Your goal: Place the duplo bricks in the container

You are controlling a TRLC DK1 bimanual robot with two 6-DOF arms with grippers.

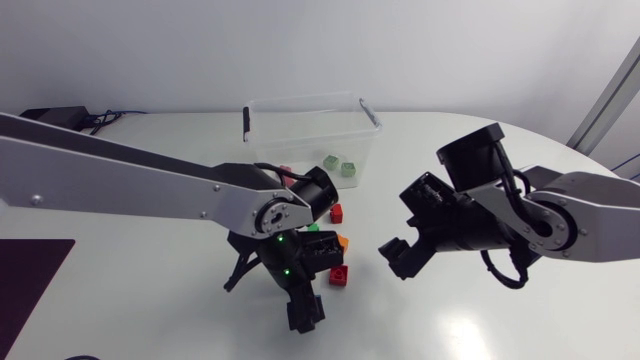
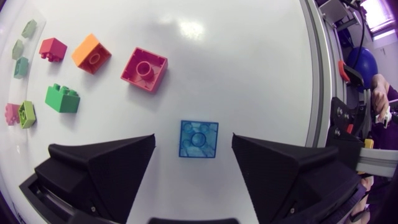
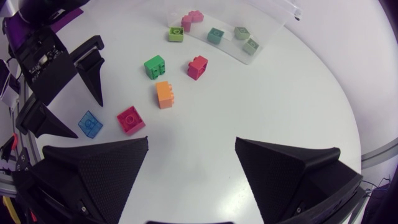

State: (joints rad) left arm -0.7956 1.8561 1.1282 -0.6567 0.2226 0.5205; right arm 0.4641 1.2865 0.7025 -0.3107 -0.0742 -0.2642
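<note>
A white table (image 1: 480,330) carries everything, with the left arm (image 1: 120,180) reaching in low across it to the middle and the right arm (image 1: 570,215) bent in from the other side. A clear plastic container (image 1: 270,140) stands at the far side of the table, open on top, with 3 pale green bricks (image 3: 242,33) lying inside. The left gripper (image 2: 193,140) points down at the table, its 2 fingers spread wide, with a blue brick (image 2: 199,139) flat on the table between them, touched by neither. The right gripper (image 3: 191,149) hangs above the table near the loose bricks, also spread wide and holding nothing. Between the blue brick and the container lie 4 more bricks, each apart from the others: a red brick (image 2: 144,69) nearest the blue one, then an orange brick (image 2: 91,53), a green brick (image 2: 62,98) and a small red brick (image 2: 52,48). A lime brick (image 2: 27,114) and a pink brick (image 2: 11,114) sit side by side at the container's near corner; I cannot tell whether they are inside it or just outside.
</note>
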